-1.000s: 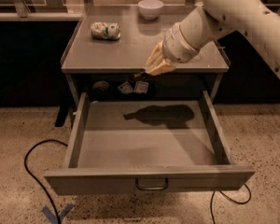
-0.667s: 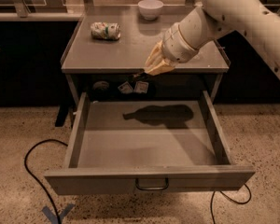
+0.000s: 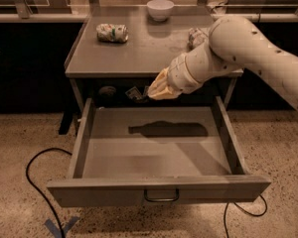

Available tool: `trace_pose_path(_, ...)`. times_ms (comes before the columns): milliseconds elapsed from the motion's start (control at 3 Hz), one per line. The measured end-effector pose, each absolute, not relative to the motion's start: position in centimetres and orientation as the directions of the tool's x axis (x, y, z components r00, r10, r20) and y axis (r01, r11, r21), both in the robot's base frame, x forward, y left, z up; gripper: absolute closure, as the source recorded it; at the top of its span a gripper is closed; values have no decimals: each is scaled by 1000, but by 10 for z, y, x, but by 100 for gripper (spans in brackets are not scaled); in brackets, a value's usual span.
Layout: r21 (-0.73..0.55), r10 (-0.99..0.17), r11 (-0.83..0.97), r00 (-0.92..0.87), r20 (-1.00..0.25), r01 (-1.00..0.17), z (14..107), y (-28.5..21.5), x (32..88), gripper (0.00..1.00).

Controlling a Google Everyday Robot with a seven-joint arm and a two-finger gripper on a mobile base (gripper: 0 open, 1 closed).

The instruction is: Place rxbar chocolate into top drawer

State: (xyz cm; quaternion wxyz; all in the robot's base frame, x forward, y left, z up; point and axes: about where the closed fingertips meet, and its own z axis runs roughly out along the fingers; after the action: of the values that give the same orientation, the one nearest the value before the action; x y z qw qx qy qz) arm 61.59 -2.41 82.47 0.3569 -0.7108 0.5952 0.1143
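The top drawer of the grey cabinet is pulled wide open, and its floor is bare apart from the arm's shadow. My gripper reaches in from the right and hangs in the dark gap under the tabletop, above the drawer's back edge. It is shut on a small dark bar with pale markings, the rxbar chocolate, which shows only in part. The bar is held above the drawer floor and touches nothing.
A crushed green-white can and a white bowl sit on the tabletop. A crumpled clear object lies behind my arm. A black cable loops on the floor at the left, with blue tape near it.
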Motion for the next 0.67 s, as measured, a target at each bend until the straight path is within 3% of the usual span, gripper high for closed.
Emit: trace_pose_path(667,-282,-730,-29,213,-650,-959,704,21,572,100)
